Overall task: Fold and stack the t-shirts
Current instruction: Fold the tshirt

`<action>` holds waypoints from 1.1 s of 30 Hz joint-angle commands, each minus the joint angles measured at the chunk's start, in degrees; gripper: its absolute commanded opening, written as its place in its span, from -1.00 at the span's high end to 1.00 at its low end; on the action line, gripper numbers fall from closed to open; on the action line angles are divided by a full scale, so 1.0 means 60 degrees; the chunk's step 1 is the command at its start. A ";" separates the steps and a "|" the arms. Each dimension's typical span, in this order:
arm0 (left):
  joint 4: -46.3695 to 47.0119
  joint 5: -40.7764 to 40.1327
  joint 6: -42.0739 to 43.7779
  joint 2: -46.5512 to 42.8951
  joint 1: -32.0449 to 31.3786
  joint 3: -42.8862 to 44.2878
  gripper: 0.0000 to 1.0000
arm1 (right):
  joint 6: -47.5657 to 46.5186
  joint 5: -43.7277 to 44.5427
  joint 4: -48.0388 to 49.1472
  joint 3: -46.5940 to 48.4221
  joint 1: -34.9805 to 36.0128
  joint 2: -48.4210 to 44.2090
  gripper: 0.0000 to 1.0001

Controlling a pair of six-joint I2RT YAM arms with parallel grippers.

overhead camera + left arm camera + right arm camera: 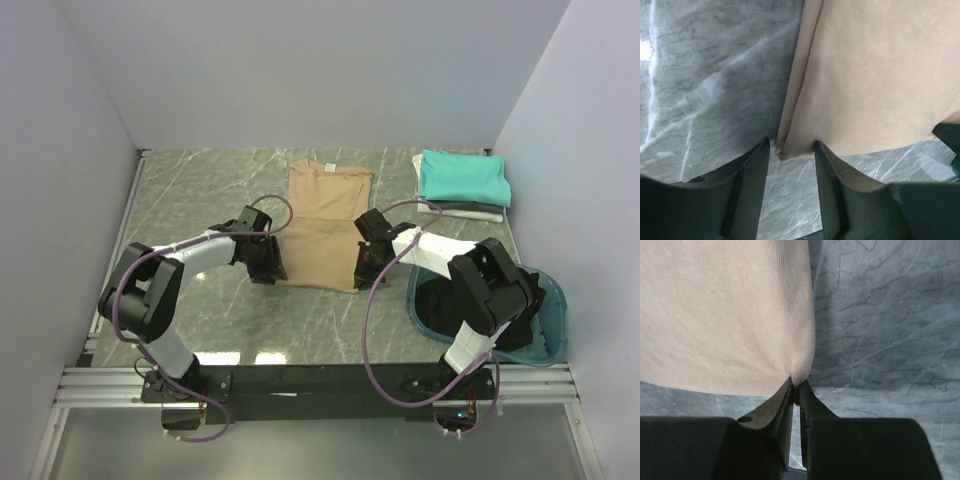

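Item: tan t-shirt lay flat on the counter; right tool was pinched shut on its near right corner, left tool stood open astride the near left corner, needing to close through both layers before an even lift.

The partly folded t-shirt lies flat on the bench, ahead of and between the two grippers. Its near left corner sits within the jaws of the left gripper, its near right corner in those of the right gripper. Ahead and right of the right gripper rests a stack of folded t-shirts. To its right, nearer the arm bases, stands a basin holding cloth.
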 commanded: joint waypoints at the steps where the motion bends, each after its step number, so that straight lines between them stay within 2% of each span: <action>1: -0.0110 -0.0467 -0.0112 0.0272 -0.0189 0.0246 0.07 | 0.0051 0.0138 -0.0160 -0.0212 0.0157 0.0044 0.74; 9: -0.0037 -0.0629 -0.0141 0.0404 -0.0233 0.0056 0.42 | 0.0124 0.0124 -0.0175 -0.0315 0.0187 -0.0014 0.76; 13: 0.0153 -0.0556 -0.0127 0.0389 -0.0233 -0.0163 0.56 | 0.0124 0.0080 -0.0190 -0.0300 0.0187 -0.0044 0.87; 19: 0.0431 -0.0453 -0.0010 0.0463 -0.0306 -0.0310 0.99 | 0.0051 -0.0023 -0.0262 -0.0227 0.0187 0.0029 0.98; 33: 0.0022 -0.0995 0.0532 -0.0898 -0.0336 -0.0559 0.99 | -0.0198 0.0168 -0.0717 -0.0592 0.0201 -0.0937 1.00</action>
